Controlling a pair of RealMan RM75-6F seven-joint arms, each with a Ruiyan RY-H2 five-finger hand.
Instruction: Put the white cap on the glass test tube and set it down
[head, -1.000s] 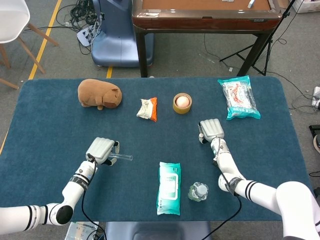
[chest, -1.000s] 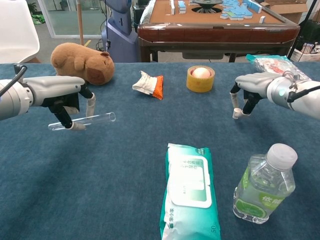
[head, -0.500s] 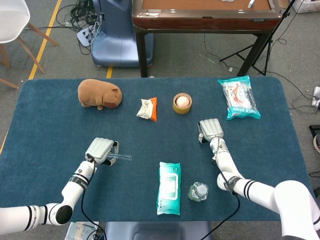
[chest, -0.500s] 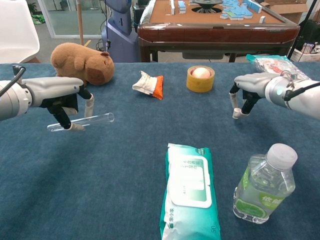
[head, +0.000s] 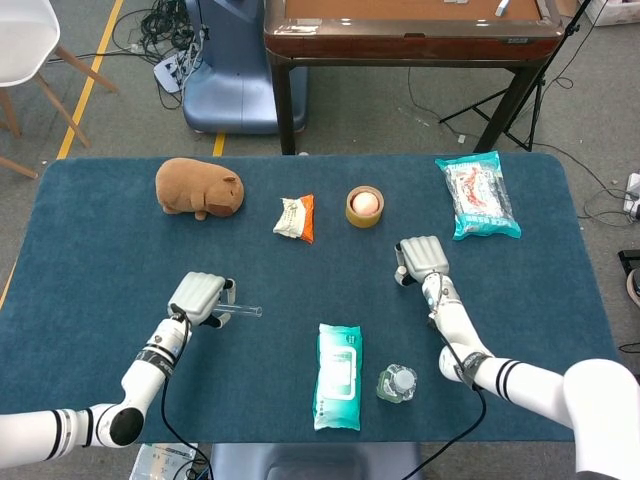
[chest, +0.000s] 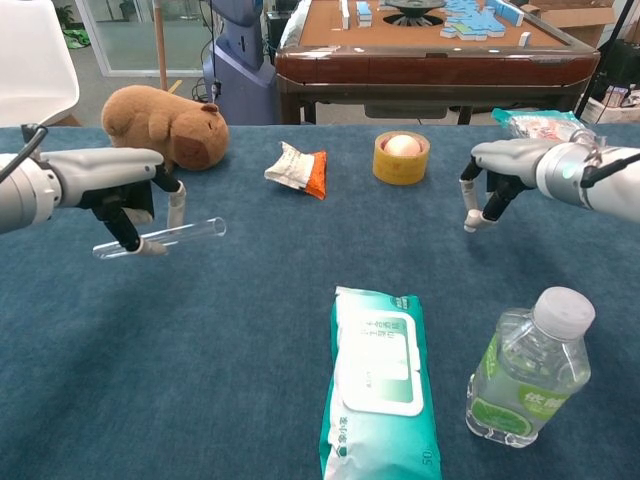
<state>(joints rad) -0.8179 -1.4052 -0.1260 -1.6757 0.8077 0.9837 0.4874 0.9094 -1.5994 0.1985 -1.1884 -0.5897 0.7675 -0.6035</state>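
Tube (chest: 160, 237): held level above the mat by left hand (chest: 115, 185), open end toward centre, likely for capping. Cap (chest: 472, 222): pinched at the fingertips of right hand (chest: 520, 165), well apart. Wipes pack (chest: 380, 380) and bottle (chest: 520, 370) lie nearer.

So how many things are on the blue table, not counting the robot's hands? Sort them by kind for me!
Soft toys: 1, brown plush animal
Snack packets: 2, small, big
Tape rolls: 1
Balls: 1, in the tape roll
Wipes packs: 1
Water bottles: 1
Glass test tubes: 1, held in the left hand
Total: 8
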